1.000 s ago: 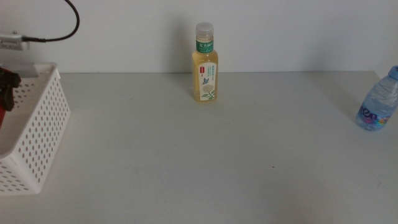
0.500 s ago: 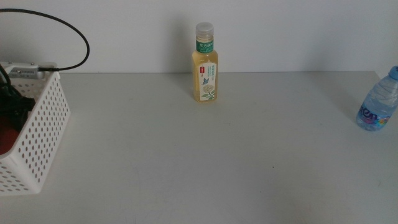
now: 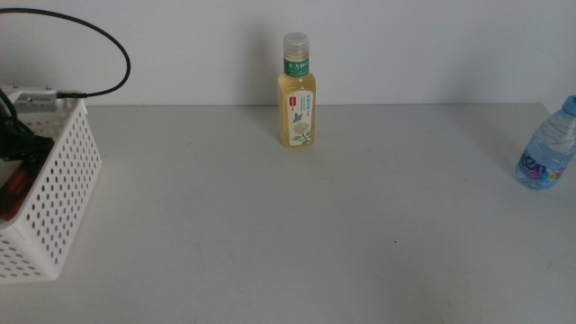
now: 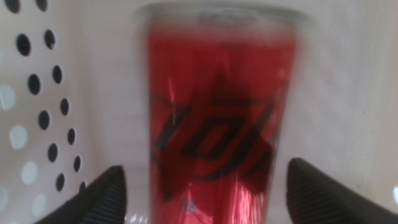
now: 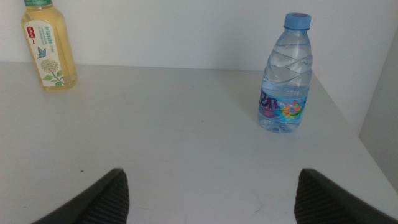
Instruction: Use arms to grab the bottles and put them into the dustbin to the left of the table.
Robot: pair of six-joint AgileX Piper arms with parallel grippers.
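The slim red can (image 4: pixel 217 124) fills the left wrist view, blurred, lying tilted between the jaws of my left gripper (image 4: pixel 205 186), which is open, inside the white dustbin (image 4: pixel 43 93). In the middle view the left gripper (image 3: pixel 18 144) reaches down into the dustbin (image 3: pixel 63 180) at the far left, with a red patch of the can (image 3: pixel 9 200) below it. The pale-yellow tea bottle (image 3: pixel 297 90) stands upright at the table's back centre. The blue-capped water bottle (image 3: pixel 544 148) stands at the right edge. My right gripper (image 5: pixel 208 193) is open and well above the table, well short of the water bottle (image 5: pixel 285 74).
A black cable (image 3: pixel 108 45) loops above the dustbin. The grey table (image 3: pixel 297 225) ends just right of the water bottle. The tea bottle (image 5: pixel 50 46) shows far off in the right wrist view.
The left gripper has sunk deeper into the dustbin with the red can, and the cable loop has swung down and right. Both bottles have stayed put.
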